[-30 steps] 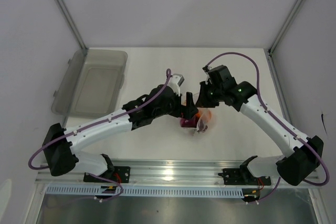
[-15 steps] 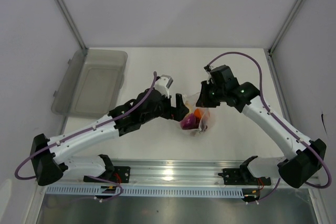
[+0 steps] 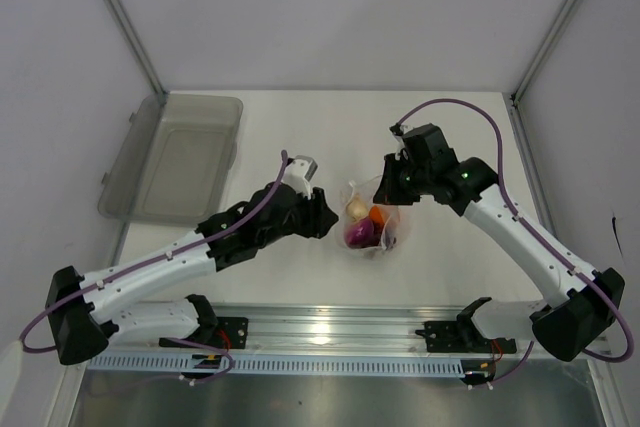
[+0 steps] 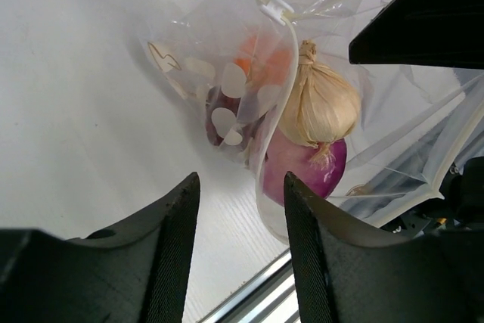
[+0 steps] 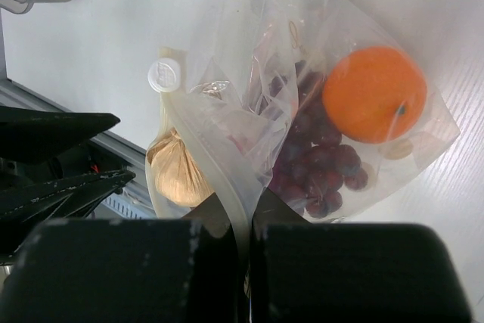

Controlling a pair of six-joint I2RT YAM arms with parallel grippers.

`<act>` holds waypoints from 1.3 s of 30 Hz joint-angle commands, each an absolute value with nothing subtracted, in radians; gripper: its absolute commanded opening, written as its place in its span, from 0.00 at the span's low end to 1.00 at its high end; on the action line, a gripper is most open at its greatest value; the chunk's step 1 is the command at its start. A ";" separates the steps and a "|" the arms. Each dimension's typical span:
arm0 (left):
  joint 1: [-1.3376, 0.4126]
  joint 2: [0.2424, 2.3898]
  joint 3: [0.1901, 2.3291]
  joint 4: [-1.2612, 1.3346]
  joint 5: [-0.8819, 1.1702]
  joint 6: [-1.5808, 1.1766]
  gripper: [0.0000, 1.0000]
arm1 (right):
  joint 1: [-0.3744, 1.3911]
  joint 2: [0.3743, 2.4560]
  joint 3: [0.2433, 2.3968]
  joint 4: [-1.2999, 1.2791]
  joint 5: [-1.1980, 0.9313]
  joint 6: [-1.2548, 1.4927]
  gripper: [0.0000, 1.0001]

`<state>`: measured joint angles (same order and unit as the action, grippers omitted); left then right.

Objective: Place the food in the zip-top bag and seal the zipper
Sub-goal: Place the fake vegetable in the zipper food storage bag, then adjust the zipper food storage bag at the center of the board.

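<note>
Left end effector, fingers parted with nothing between them, above the white desk. Beyond them stands the clear zip-top bag, mouth open along the zipper. It holds a garlic bulb resting on a purple onion, with an orange behind.

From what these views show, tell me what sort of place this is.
Probably a robotics lab test cell, not a kitchen: left arm and right arm bolted to an aluminium rail, a white table walled by plain panels, and a staged zip-top bag of food.
</note>
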<state>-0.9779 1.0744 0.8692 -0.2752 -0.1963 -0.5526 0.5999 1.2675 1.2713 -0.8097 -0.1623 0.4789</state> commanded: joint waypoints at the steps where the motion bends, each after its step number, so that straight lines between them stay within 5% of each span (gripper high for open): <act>1: -0.979 1.084 0.858 -0.230 -0.152 -0.575 0.50 | 0.597 1.233 1.299 -0.778 -0.179 0.489 0.00; 12: -0.979 1.195 0.868 -0.201 -0.130 -0.592 0.48 | 0.597 1.227 1.289 -0.776 -0.187 0.492 0.00; 20: -0.979 1.232 0.899 -0.189 -0.060 -0.594 0.15 | 0.597 1.226 1.264 -0.769 -0.175 0.491 0.00; 22: -0.979 1.229 0.910 -0.195 -0.049 -0.592 0.01 | 0.597 1.227 1.255 -0.761 -0.170 0.491 0.00; 39: -0.979 1.190 1.121 -0.307 0.129 -0.611 0.01 | 0.614 1.215 1.342 -0.857 -0.017 0.445 0.00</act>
<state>-0.9775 1.2282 1.0771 -0.2996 0.0891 -0.5919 0.6029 1.2568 1.2758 -0.8494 -0.0414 0.4515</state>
